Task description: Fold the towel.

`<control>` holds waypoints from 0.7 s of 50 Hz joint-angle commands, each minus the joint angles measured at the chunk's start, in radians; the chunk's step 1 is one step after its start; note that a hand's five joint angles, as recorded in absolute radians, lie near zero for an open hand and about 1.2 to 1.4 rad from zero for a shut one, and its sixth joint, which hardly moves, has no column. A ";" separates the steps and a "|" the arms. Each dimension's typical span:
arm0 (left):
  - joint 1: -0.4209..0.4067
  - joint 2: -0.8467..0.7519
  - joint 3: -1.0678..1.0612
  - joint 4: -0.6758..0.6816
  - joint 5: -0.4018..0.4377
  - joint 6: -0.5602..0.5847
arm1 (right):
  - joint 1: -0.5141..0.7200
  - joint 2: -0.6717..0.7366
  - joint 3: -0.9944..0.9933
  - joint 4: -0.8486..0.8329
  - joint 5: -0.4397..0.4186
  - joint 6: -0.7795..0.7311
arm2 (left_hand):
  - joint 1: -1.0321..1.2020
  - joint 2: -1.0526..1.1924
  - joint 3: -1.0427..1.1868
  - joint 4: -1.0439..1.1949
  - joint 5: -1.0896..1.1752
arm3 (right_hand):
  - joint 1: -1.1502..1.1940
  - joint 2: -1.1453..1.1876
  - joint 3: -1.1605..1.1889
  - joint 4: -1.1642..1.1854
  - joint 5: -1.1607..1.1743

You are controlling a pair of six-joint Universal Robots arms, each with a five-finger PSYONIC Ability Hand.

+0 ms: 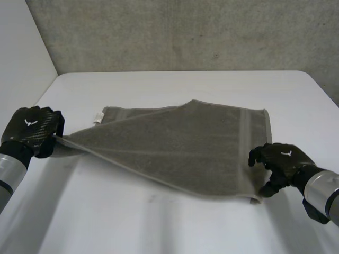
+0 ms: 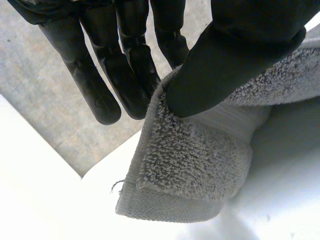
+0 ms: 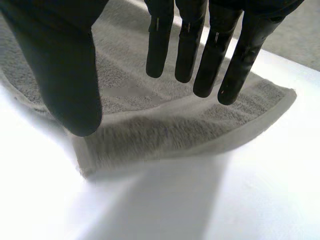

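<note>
A grey towel (image 1: 180, 143) lies across the white table (image 1: 159, 222), partly folded, with its left corner lifted off the surface. My left hand (image 1: 34, 129) is at that left corner. In the left wrist view the thumb (image 2: 235, 55) presses the towel's corner (image 2: 195, 165) against the fingers, so it is pinched. My right hand (image 1: 280, 159) hovers over the towel's near right corner. In the right wrist view its fingers (image 3: 200, 45) are straight and spread from the thumb, and the towel corner (image 3: 165, 130) lies curled beneath them, not held.
A small white label (image 1: 97, 117) sticks out at the towel's far left edge. A grey concrete wall (image 1: 185, 32) runs behind the table's far edge. Bare table lies in front of the towel.
</note>
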 commanded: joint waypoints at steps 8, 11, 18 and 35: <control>0.007 -0.014 -0.006 0.001 0.000 -0.003 | 0.014 0.033 0.123 -0.169 -0.050 -0.083 | 0.210 0.179 0.181 0.179 0.187 | 0.094 0.018 0.035 0.030 0.031; 0.007 -0.014 -0.009 0.001 0.000 -0.003 | 0.019 0.056 0.122 -0.175 -0.047 -0.081 | 0.210 0.179 0.181 0.179 0.187 | 0.088 0.012 0.029 0.024 0.026; 0.007 -0.014 -0.022 0.016 0.000 -0.003 | 0.063 0.077 0.120 -0.194 -0.043 -0.060 | 0.210 0.179 0.181 0.179 0.187 | 0.088 0.012 0.029 0.024 0.026; 0.007 -0.014 -0.029 0.025 0.000 -0.002 | 0.129 0.196 0.054 -0.306 0.146 -0.024 | 0.210 0.179 0.181 0.179 0.187 | 0.617 0.541 0.558 0.554 0.555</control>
